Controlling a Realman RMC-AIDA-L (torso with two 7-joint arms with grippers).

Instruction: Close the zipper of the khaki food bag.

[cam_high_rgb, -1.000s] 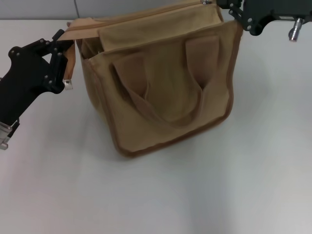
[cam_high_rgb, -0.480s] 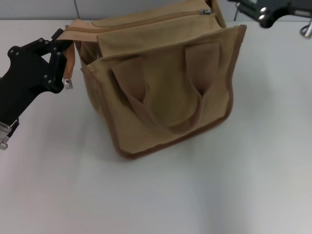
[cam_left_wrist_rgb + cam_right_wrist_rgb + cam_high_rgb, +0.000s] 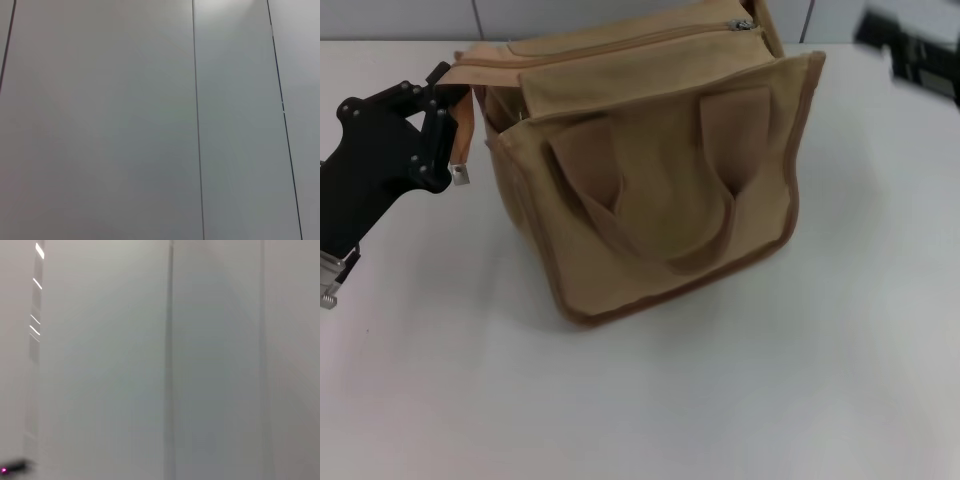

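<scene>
The khaki food bag (image 3: 660,190) stands mid-table in the head view, its one looped handle hanging down the front. The zipper (image 3: 620,42) runs along the top panel, and its silver pull tab (image 3: 741,24) sits at the right end. My left gripper (image 3: 448,100) is at the bag's left end, shut on the khaki fabric tab (image 3: 466,115) that hangs there. My right gripper (image 3: 912,50) is a dark blur at the far right, well clear of the bag. Neither wrist view shows the bag.
The white table (image 3: 650,400) spreads around the bag. Both wrist views show only grey wall panels (image 3: 150,120) with vertical seams (image 3: 170,360).
My right gripper has drawn away from the pull tab at the bag's right end and moved off to the right. The left gripper has stayed on the fabric tab.
</scene>
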